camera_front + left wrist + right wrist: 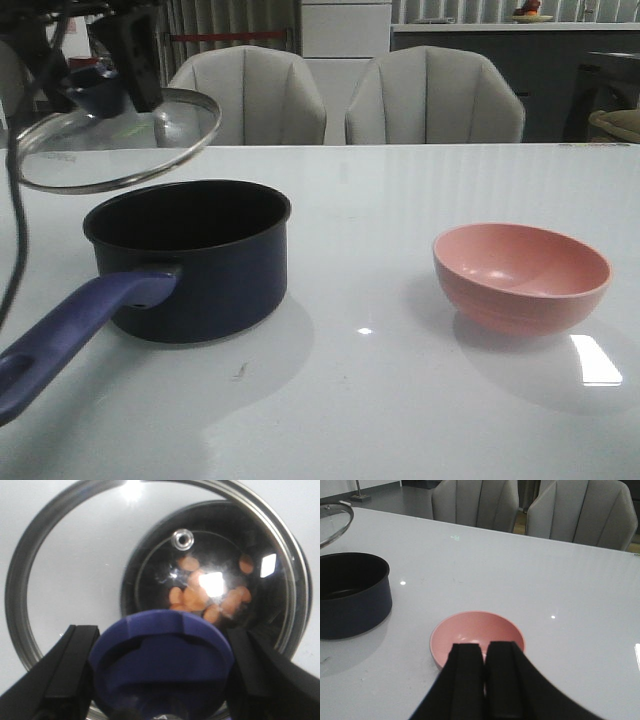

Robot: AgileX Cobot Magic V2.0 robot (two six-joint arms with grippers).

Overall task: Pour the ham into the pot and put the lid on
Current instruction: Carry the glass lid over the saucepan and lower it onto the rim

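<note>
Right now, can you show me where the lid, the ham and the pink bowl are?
lid [150,135]: front view, on the glass near its steel rim.
ham [192,599]: left wrist view, on an orange slice seen through the glass, inside the pot.
pink bowl [520,290]: front view, on its outer wall.

Bare desk [400,400] lies between the pot [190,260] and the pink bowl [521,275]; the lid [115,140] hangs above the pot's far-left rim.

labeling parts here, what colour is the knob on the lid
Dark blue-purple; the knob on the lid shows best in the left wrist view.
</note>
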